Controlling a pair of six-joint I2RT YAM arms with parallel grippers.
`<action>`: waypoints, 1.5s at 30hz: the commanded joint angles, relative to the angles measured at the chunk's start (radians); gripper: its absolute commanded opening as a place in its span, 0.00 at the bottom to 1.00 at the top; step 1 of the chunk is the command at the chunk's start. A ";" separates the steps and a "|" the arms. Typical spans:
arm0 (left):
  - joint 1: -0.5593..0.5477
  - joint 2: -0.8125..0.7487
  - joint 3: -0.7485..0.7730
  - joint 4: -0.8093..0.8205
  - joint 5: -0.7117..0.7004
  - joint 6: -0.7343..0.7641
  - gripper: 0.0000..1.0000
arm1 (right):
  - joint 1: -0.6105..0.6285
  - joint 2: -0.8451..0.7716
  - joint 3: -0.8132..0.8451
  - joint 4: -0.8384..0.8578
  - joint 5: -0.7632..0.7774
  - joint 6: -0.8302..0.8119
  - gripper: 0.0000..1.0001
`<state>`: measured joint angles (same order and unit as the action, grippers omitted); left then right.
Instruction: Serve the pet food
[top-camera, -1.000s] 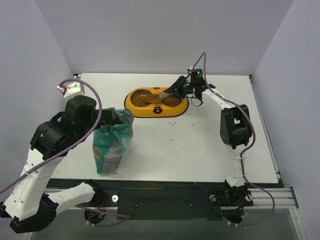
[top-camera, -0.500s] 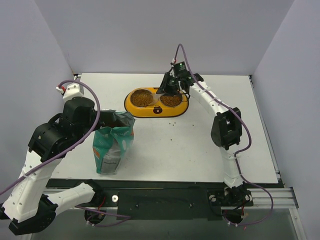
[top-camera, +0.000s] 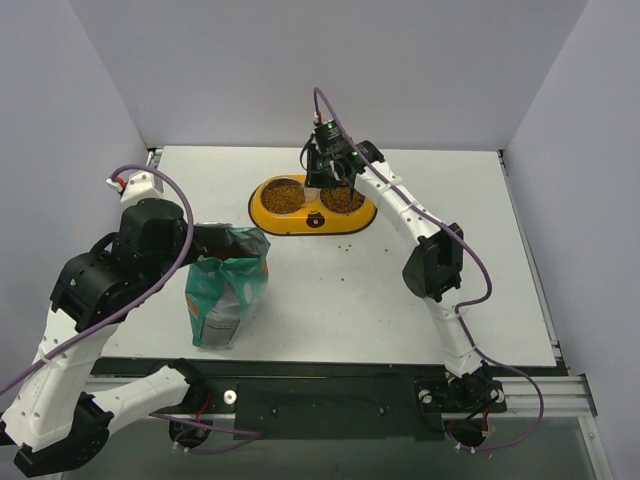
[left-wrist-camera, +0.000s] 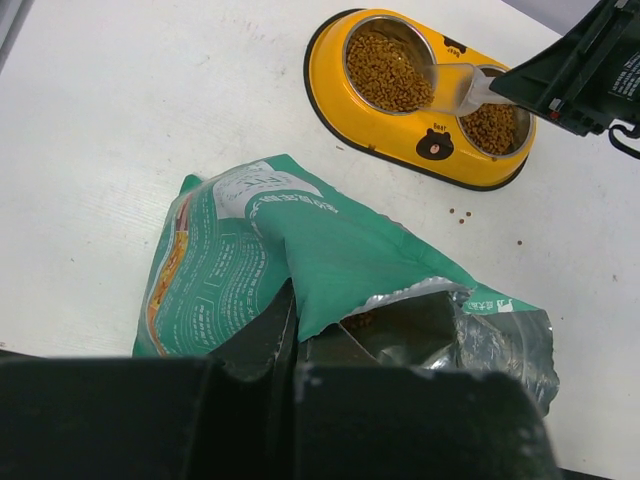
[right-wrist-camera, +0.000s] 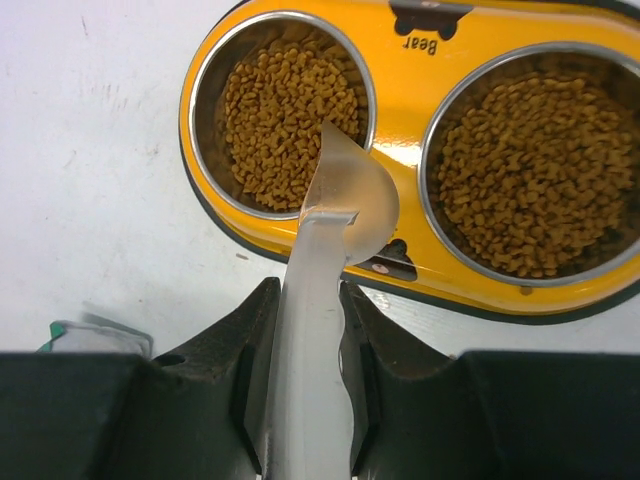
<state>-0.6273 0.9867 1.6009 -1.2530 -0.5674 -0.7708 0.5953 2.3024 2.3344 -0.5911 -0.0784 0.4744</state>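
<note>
The pet food is brown kibble filling both steel bowls of the yellow feeder. My right gripper is shut on the handle of a clear plastic scoop. The scoop is tipped on its side over the near rim of the left bowl and looks empty. It also shows in the left wrist view. My left gripper is shut on the torn top edge of the teal bag. The bag stands open at front left, with a little kibble visible inside.
A few stray pellets lie on the white table just in front of the feeder, and they also show in the left wrist view. Grey walls close in the table at the back and on both sides.
My right gripper has swung left with the scoop, from beside the right bowl to above the middle of the feeder. The left gripper still holds the bag in place.
</note>
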 joint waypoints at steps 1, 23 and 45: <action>0.000 -0.051 0.034 0.190 -0.025 -0.028 0.00 | 0.003 -0.008 0.089 -0.059 0.141 -0.072 0.00; 0.000 -0.098 0.010 0.211 0.101 -0.025 0.00 | -0.126 -0.746 -0.730 0.213 -0.094 0.151 0.00; -0.037 0.055 0.030 0.388 0.566 -0.125 0.00 | -0.899 -1.246 -1.540 0.254 -0.205 0.270 0.09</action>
<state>-0.6312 1.0256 1.5574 -1.1419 -0.1387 -0.8433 -0.2863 0.9928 0.7616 -0.3607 -0.2771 0.7872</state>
